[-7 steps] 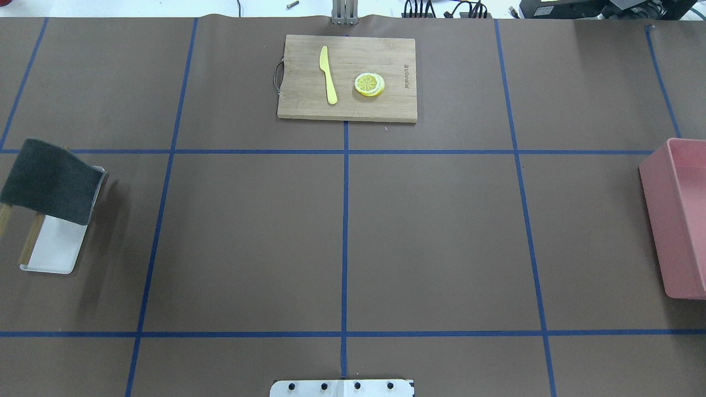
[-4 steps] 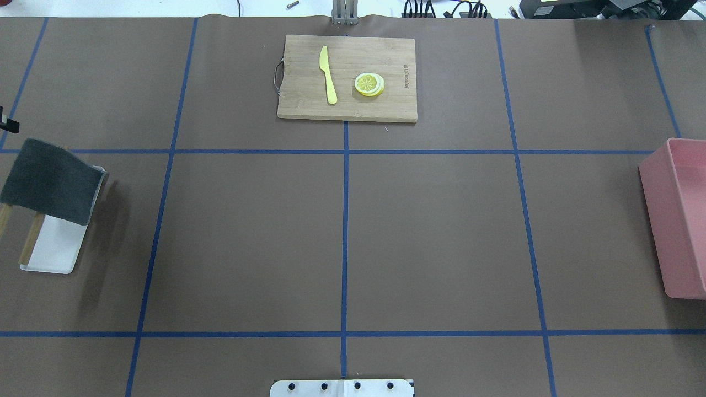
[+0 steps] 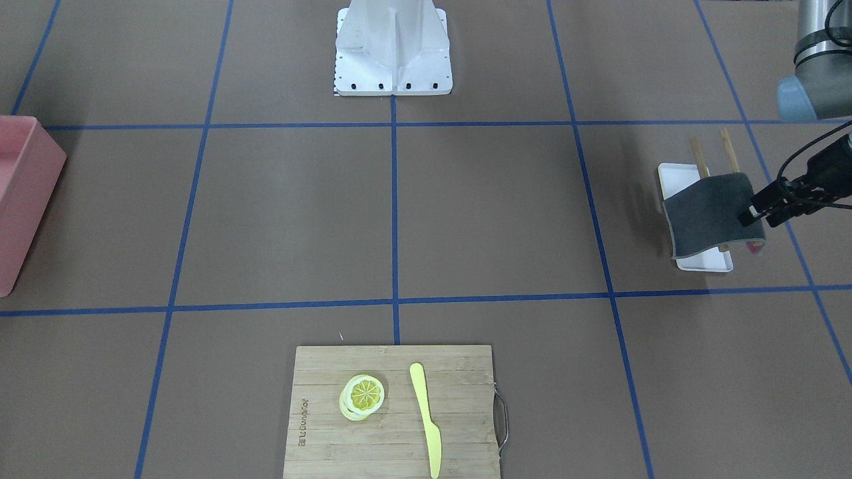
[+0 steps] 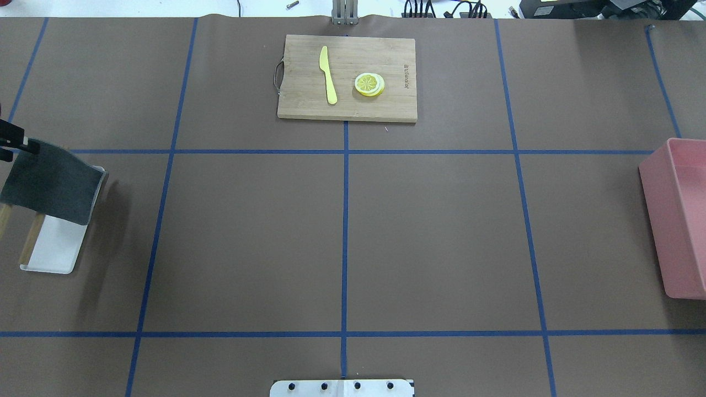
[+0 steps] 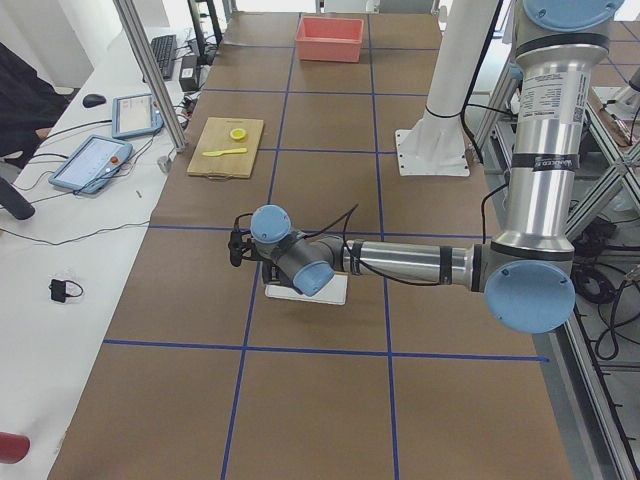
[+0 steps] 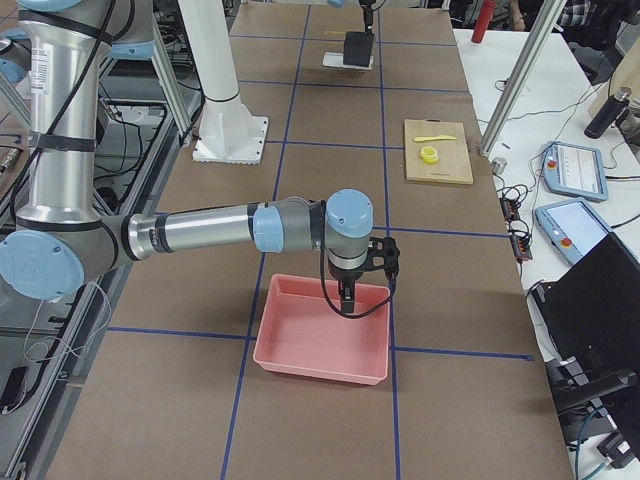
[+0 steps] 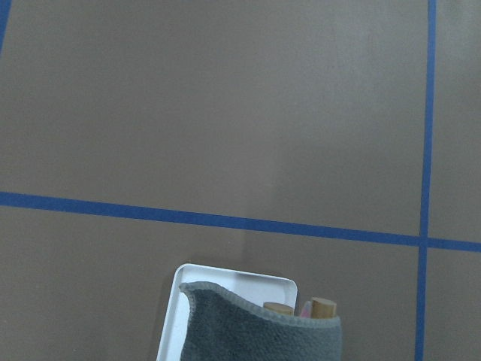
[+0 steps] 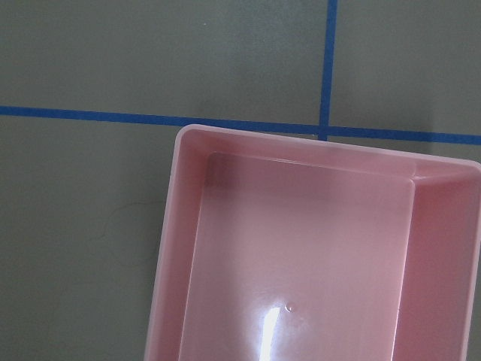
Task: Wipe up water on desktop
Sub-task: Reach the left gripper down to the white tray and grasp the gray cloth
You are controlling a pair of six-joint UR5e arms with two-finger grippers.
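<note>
Left hand, fingers seemingly parted and empty, hangs just beside the grey cloth draped above the white tray; we judge it should pinch the cloth's raised edge squarely before wiping the bench around the tray, water unseen.

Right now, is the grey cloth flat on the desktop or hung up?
Hung up: the grey cloth drapes over two wooden bars above the white tray.
</note>
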